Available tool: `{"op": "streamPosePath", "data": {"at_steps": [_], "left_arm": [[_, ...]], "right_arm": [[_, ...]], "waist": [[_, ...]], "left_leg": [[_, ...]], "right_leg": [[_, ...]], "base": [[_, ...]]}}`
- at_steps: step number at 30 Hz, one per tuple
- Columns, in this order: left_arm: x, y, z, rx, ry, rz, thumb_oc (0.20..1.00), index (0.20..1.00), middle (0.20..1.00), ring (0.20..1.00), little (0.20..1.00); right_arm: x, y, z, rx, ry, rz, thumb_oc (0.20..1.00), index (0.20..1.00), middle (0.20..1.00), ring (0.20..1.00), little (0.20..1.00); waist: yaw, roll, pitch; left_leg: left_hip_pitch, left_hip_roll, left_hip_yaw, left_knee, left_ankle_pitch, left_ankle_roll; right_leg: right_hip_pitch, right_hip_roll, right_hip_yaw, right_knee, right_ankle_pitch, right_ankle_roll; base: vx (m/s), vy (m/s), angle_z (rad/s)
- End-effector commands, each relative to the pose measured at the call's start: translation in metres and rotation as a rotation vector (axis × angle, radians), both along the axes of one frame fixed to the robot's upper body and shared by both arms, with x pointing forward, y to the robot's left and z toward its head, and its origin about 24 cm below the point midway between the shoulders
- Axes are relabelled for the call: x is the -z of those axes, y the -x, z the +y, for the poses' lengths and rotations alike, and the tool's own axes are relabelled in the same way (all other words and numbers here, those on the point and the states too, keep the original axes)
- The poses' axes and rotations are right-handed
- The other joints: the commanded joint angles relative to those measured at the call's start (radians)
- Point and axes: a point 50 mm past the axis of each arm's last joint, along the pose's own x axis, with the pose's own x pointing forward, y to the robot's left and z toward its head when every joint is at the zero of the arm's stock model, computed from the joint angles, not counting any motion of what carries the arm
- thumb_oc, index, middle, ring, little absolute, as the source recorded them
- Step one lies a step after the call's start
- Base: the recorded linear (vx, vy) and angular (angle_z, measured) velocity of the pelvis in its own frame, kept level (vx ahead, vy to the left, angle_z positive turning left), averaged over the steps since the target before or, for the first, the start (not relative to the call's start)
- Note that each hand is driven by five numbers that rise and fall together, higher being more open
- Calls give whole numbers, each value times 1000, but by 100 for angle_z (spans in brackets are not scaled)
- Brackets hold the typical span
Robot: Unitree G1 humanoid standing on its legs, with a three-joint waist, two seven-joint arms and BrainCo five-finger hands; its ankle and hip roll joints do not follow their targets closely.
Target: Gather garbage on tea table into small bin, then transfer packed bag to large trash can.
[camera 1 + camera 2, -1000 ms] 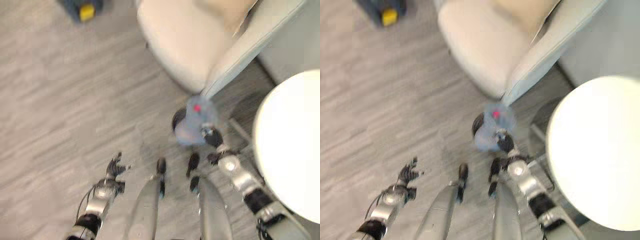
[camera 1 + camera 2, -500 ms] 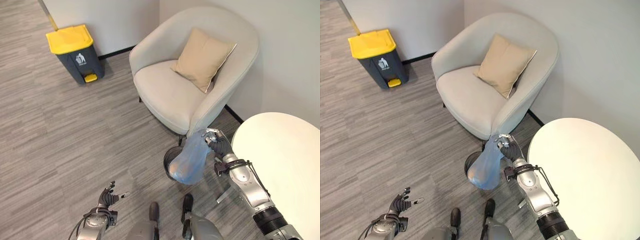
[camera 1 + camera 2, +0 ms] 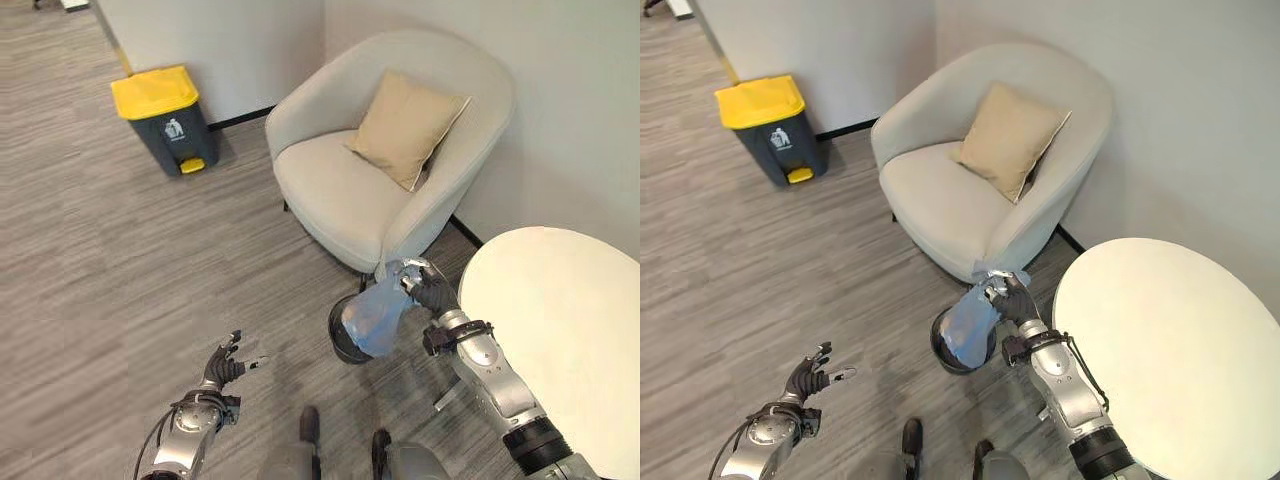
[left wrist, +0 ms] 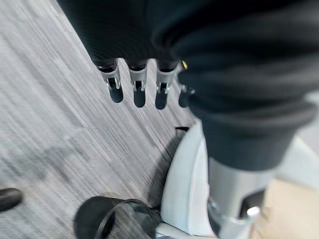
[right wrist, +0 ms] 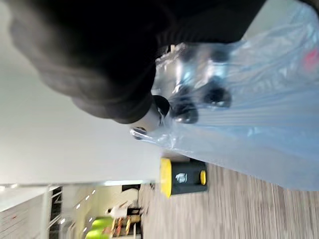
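Bag [image 3: 372, 318], blue plastic, hanging just above small bin [image 3: 345, 335] by armchair [image 3: 390, 160]; right hand [image 3: 428, 288] fingers clamping gathered neck, keeping contents in for carrying; left hand [image 3: 222, 365] idling low, fingers spread; lg yellow-lidded trash can [image 3: 160, 118] standing well apart.

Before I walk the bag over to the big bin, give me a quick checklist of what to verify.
1. Right hand shut on the blue bag: ok.
2. Bag lifted out of the small black bin: ok, though it hangs close above the rim.
3. Left hand open and holding nothing: ok.
4. Floor between here and the yellow-lidded trash can clear: ok.
5. Trash can lid open: not ok, it is closed.
6. Bag tied shut: cannot tell.
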Motion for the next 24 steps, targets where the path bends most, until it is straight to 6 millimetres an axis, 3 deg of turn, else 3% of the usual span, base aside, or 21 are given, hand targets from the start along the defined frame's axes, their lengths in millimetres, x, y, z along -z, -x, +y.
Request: {"op": "streamPosePath", "data": {"at_steps": [1,5,7,8,10,11,16,24], "left_arm": [[-24,-17,6,45,-38,-123,1000,1000,1000,1000,1000],[-31,-26,-3,78,-21,-162,1000,1000,1000,1000,1000],[-38,-34,-11,128,-14,-197,1000,1000,1000,1000,1000],[-44,-38,-16,169,-18,-223,1000,1000,1000,1000,1000],[-58,-48,-26,229,-14,-287,1000,1000,1000,1000,1000],[-63,-51,-30,251,-13,-310,1000,1000,1000,1000,1000],[-100,-63,-58,463,-75,-469,1000,1000,1000,1000,1000],[-126,-77,-97,618,-69,-589,1000,1000,1000,1000,1000]], "right_arm": [[-52,-6,5,-20,-109,-243,200,200,200,200,200],[-61,-8,0,-10,-83,-280,200,200,200,200,200],[-65,-8,-4,-14,-62,-292,200,200,200,200,200],[-66,-8,-3,-34,-50,-292,200,200,200,200,200],[-68,-8,0,-87,-37,-290,200,200,200,200,200],[-68,-7,0,-94,-37,-288,200,200,200,200,200],[-72,-4,10,-174,-39,-299,200,200,200,200,200],[-81,0,43,-332,-94,-312,200,200,200,200,200]], "waist": [[27,-58,-8],[21,-28,24],[-6,-40,31],[-20,-55,27],[-38,-82,32],[-42,-83,31],[-59,-85,-7],[-78,-103,-84]], "left_leg": [[-134,-36,-9,29,19,-61],[-188,-35,-33,33,56,-95],[-177,-29,9,86,-5,-70],[-155,-22,24,134,-63,-61],[-110,-8,18,223,-159,-60],[-87,5,21,219,-173,-64],[-7,18,38,92,-159,-76],[121,1,76,-28,-156,-60]], "right_leg": [[41,37,31,-83,-48,-3],[8,55,-8,-82,-41,-17],[-19,21,-63,-99,-14,-11],[-30,-6,-91,-119,9,-8],[-37,-39,-130,-140,33,-12],[-33,-40,-138,-143,31,-11],[-10,-33,-152,-162,52,2],[46,-35,-115,-190,69,29]], "base": [[-224,-195,12],[-248,-116,59],[-342,-90,92],[-275,-92,119],[-167,-57,109],[-85,-12,56],[38,71,36],[85,91,-22]]}}
